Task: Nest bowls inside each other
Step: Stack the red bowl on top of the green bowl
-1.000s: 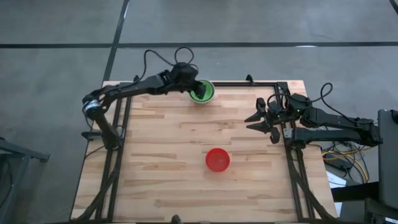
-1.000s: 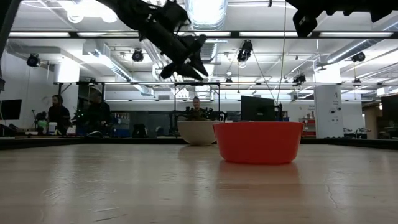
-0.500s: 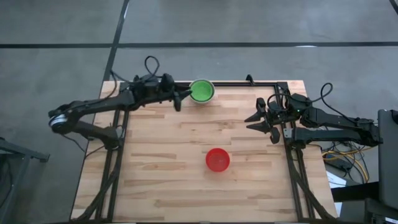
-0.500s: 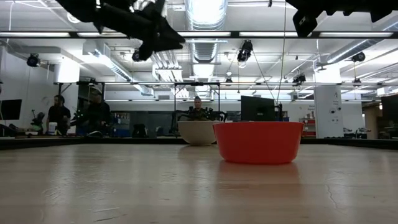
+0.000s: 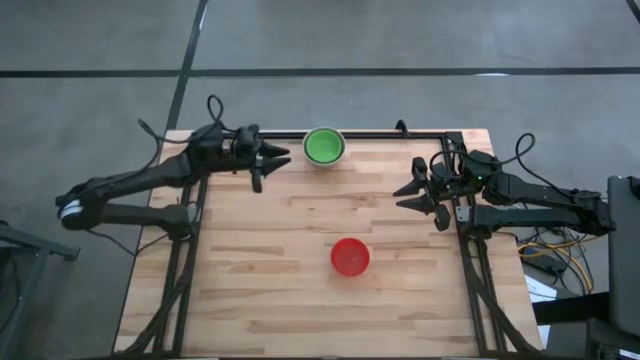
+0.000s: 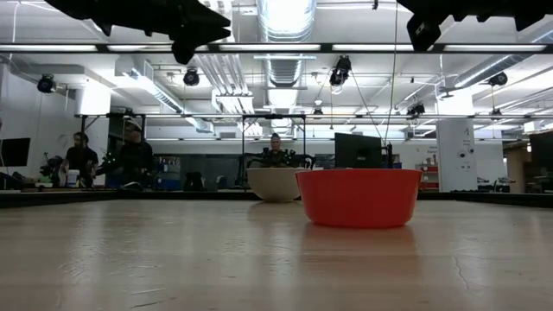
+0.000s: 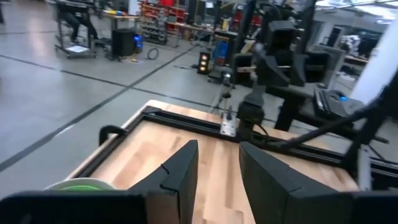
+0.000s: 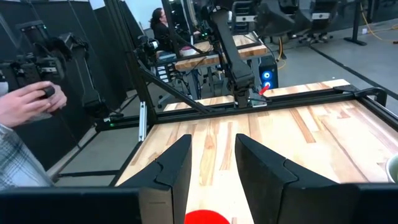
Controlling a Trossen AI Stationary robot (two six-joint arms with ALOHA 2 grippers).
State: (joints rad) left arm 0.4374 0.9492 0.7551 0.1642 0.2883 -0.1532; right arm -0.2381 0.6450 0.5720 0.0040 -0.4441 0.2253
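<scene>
Bowls remain in two places on your pale wooden table: a stack topped by a round green plastic bowl at the far edge; a lone round red plastic bowl well apart, mid-table. Your right gripper lies nearer the red bowl; your left gripper hovers just beside the stack; both part-open, empty.

We're looking past the right gripper: its fingers are standing apart, holding nothing. The red bowl is peeking in below the gap, resting on the wooden table. A person's hand is gripping a dark device off-table.
</scene>
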